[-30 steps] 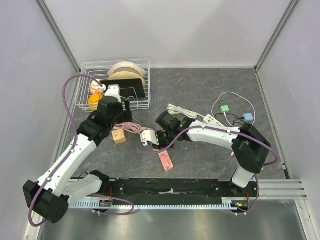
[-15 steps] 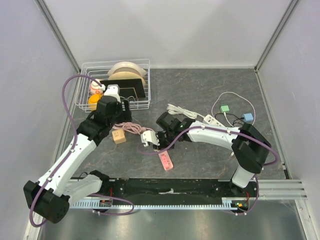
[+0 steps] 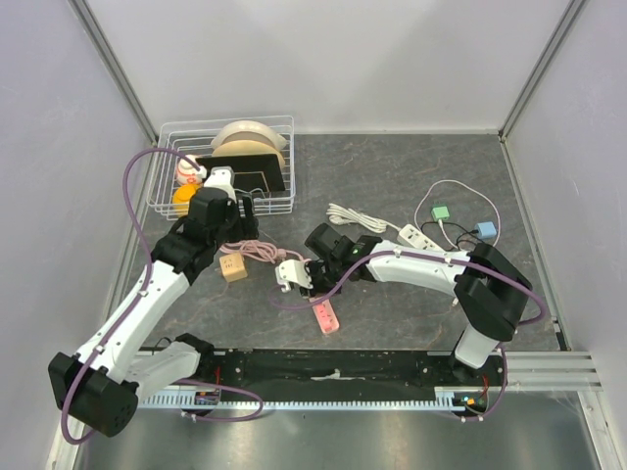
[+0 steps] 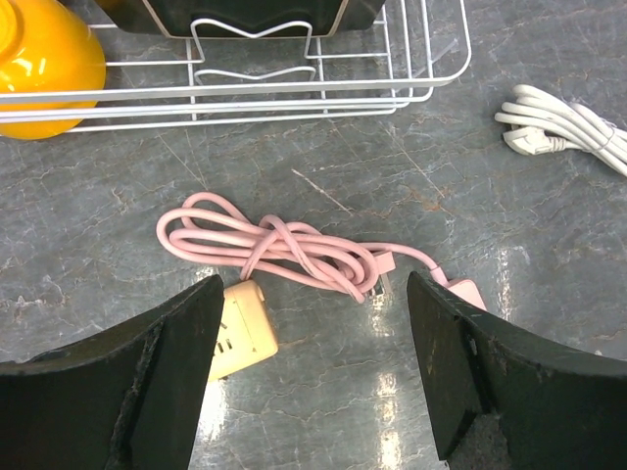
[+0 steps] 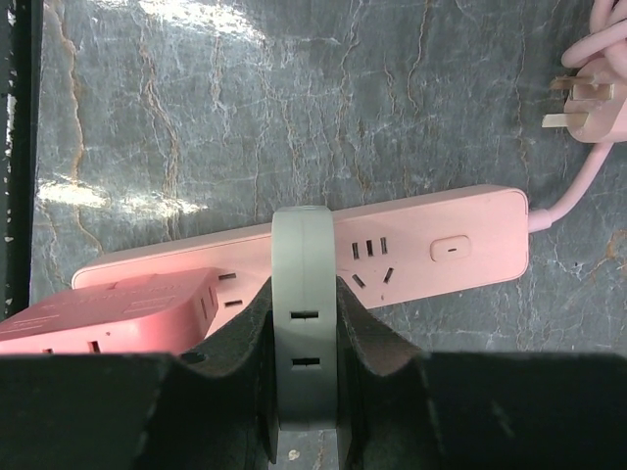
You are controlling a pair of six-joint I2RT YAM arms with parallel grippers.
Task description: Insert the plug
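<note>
A pink power strip (image 3: 325, 315) lies near the table's front; in the right wrist view it (image 5: 441, 245) lies crosswise below the fingers, with a pink adapter (image 5: 108, 313) at its left end. My right gripper (image 3: 299, 272) (image 5: 306, 294) is shut on a white adapter plug (image 3: 290, 273) (image 5: 304, 333), held upright just above the strip's middle sockets. The strip's pink cable (image 4: 284, 245) lies coiled, its pink plug (image 4: 380, 269) (image 5: 588, 108) loose on the table. My left gripper (image 3: 238, 235) (image 4: 313, 284) is open and empty above the coil.
A yellow cube adapter (image 3: 233, 267) (image 4: 240, 333) sits by the coil. A wire basket (image 3: 162, 201) with dishes and a yellow cup (image 4: 44, 59) stands at the back left. A white power strip (image 3: 416, 235) with its cable (image 4: 563, 127) and small green (image 3: 442, 211) and blue (image 3: 486, 230) adapters lie on the right.
My right gripper, with the white adapter, has shifted slightly toward the near edge and the pink strip. The left arm has barely moved.
</note>
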